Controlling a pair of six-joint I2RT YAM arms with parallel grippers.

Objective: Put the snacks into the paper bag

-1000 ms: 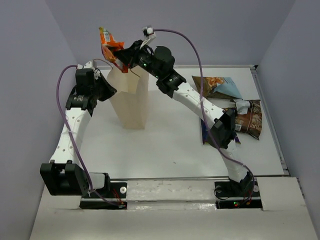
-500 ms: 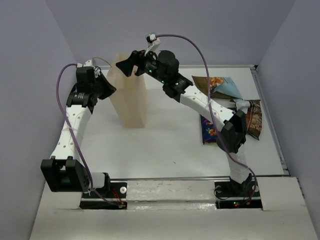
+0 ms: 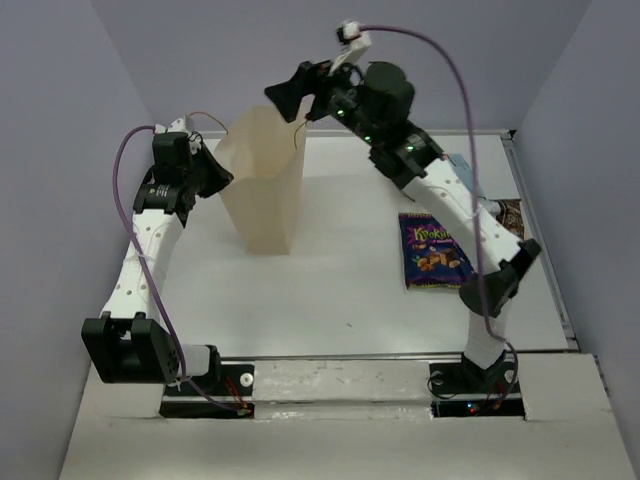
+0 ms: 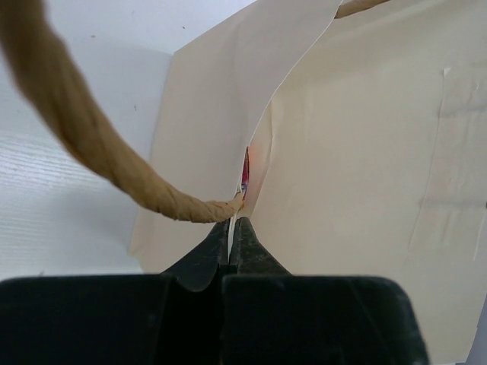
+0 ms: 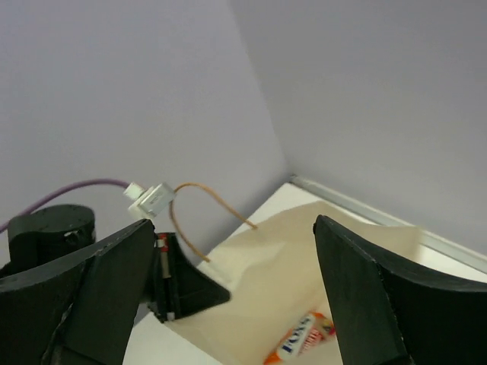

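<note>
The cream paper bag (image 3: pixel 258 195) stands upright at the back left of the table. My left gripper (image 3: pixel 216 172) is shut on its left rim; in the left wrist view the pads (image 4: pixel 245 242) pinch the paper edge beside a cord handle (image 4: pixel 91 144). My right gripper (image 3: pixel 297 88) hangs open above the bag mouth with nothing in it. The right wrist view looks down between its fingers (image 5: pixel 380 296) into the bag (image 5: pixel 289 266), where the orange packet (image 5: pixel 300 339) lies. A purple-blue packet (image 3: pixel 432 250) lies flat on the right.
Behind the right arm, slivers of a brown packet (image 3: pixel 510 212) and a light blue one (image 3: pixel 463 166) show near the table's right rail (image 3: pixel 545 240). Grey walls close in the back and sides. The bag's other handle (image 5: pixel 209 205) arches over its far rim.
The right gripper opened and let the orange packet drop into the bag. It then rose and swung right, uncovering the purple-blue packet. The left gripper kept its hold on the rim.
</note>
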